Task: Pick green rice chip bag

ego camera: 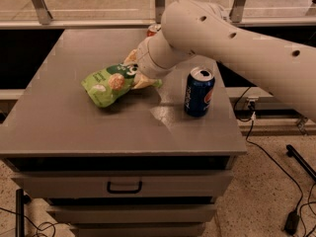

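Light-green and crinkly, the green rice chip bag point(111, 84) lies on the grey worktop point(69, 127), left of centre. The gripper point(137, 71) is closing on the bag's right end, one pale finger above it and one below. A blue can point(199, 92) stands upright to the right, apart from the bag; a red can point(153, 29) shows partly behind the arm point(237, 48)

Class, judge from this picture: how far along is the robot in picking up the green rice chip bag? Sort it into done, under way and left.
Done: the arm's cream gripper is at the right end of the crinkly light-green rice chip bag. Under way: taking hold there, though a firm grip cannot be confirmed. Left: the lift, since the bag lies on the grey table top.
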Tool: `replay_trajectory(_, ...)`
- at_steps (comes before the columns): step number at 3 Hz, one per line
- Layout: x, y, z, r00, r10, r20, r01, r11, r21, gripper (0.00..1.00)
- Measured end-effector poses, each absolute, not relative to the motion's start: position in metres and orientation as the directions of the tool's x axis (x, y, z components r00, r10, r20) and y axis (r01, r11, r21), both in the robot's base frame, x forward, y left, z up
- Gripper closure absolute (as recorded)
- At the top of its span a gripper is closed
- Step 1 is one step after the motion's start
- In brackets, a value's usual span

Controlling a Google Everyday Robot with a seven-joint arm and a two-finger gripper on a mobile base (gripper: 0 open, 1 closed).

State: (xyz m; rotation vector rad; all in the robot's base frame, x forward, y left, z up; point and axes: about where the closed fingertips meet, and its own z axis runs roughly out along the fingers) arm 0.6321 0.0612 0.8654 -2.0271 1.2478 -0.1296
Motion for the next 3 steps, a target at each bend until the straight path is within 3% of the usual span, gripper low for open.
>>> replay_trajectory(1, 0.633, 0.063, 0.875, 0.508, -0.794, -0.334, -0.742, -0.206, -0.638, 1.0)
replay_trajectory(3, 0.642, 0.08, 0.934, 0.536, -0.708, -0.46, -0.713, -0.088, -0.696, 1.0)
